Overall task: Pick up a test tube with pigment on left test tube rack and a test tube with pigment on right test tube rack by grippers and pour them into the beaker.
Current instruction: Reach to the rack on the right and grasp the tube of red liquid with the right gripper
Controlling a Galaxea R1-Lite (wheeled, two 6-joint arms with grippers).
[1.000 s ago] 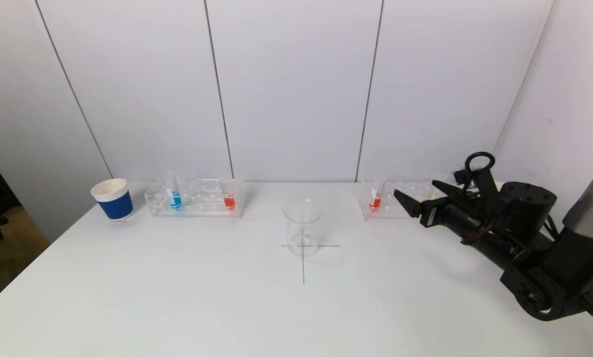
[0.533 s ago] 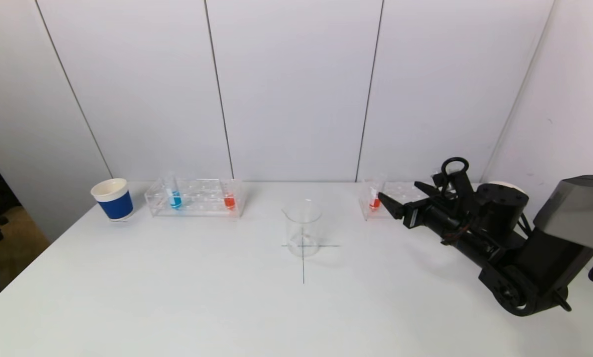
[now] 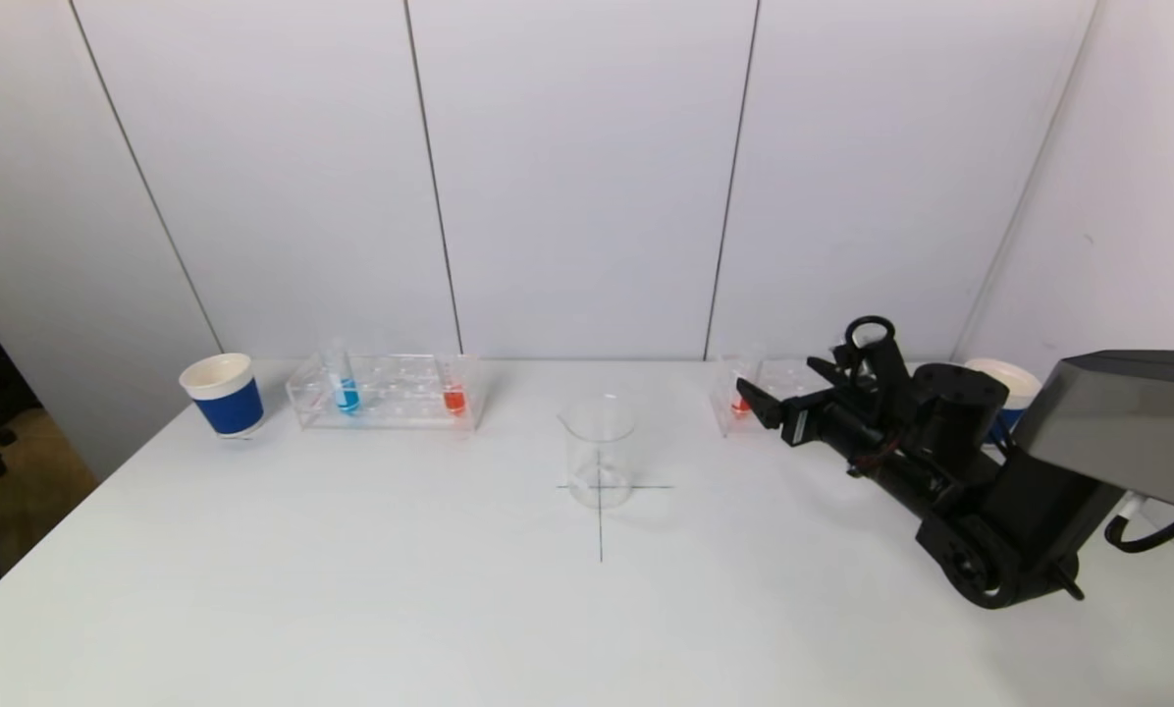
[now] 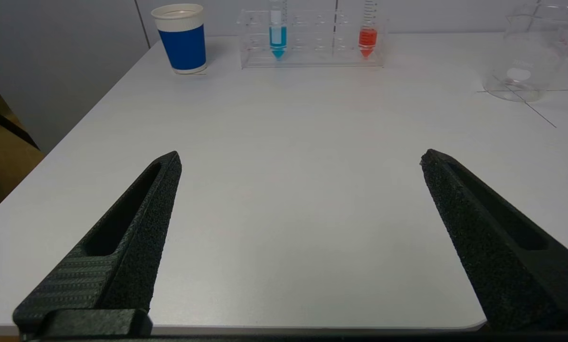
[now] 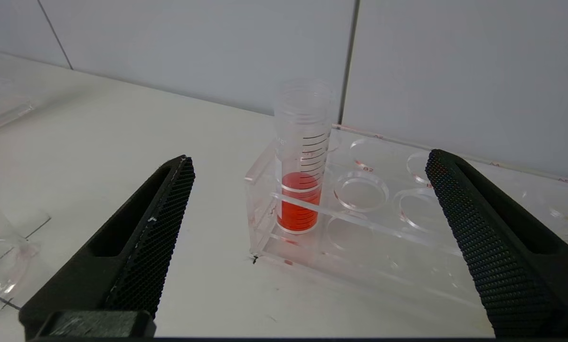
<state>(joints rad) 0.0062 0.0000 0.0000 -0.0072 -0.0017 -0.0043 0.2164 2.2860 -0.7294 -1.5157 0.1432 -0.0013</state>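
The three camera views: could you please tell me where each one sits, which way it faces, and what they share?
Head view: high on the robot, facing forward and down at the table; shows the right gripper, open, at the right rack.
Left wrist view: low at the table's near edge, facing the left rack; shows the open left gripper.
Right wrist view: behind the open fingers, facing the red tube.
All three show the beaker.

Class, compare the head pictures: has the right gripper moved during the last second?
Yes. The right gripper, open, has moved toward the robot's left along the right test tube rack, but is still short of the red test tube at that rack's end.
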